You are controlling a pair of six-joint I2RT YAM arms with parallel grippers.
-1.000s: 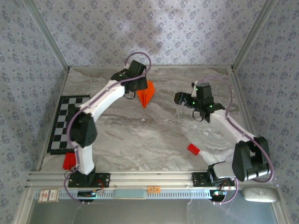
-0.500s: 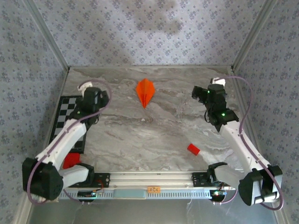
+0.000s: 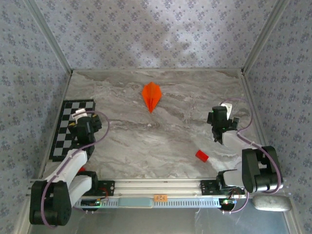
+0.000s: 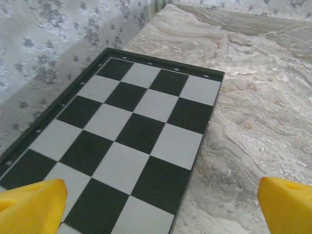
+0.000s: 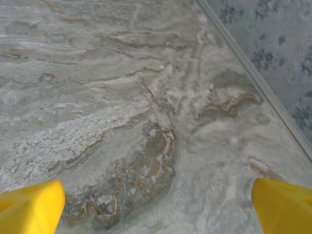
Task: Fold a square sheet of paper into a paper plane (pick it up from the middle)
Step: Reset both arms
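Plane: the paper plane (image 3: 151,96) lies folded on the marble table (image 3: 146,141), far-centre, with its slim tip toward the bases. It touches neither arm and is well apart from both.
Left pincer: the left gripper (image 4: 158,208) is spread wide with nothing between its yellow fingertips, hanging over the checkerboard mat (image 4: 141,131).
Right pincer: the right gripper (image 5: 157,207) is likewise spread and empty, over bare marble near the right wall.
Task reading: I judge the folding done; both arms are still moving back toward their bases.
Risk, plane: it looks light and lies free — if I send an arm out there, a spread finger could catch a wing and pull a crease open, or flick it off its spot.
Risk, left side: the fingers could snag the mat's dark border if I lower them and swing outward.
Risk, right side: the small red block (image 3: 202,156) sits near the right arm — a careless sweep would knock it.
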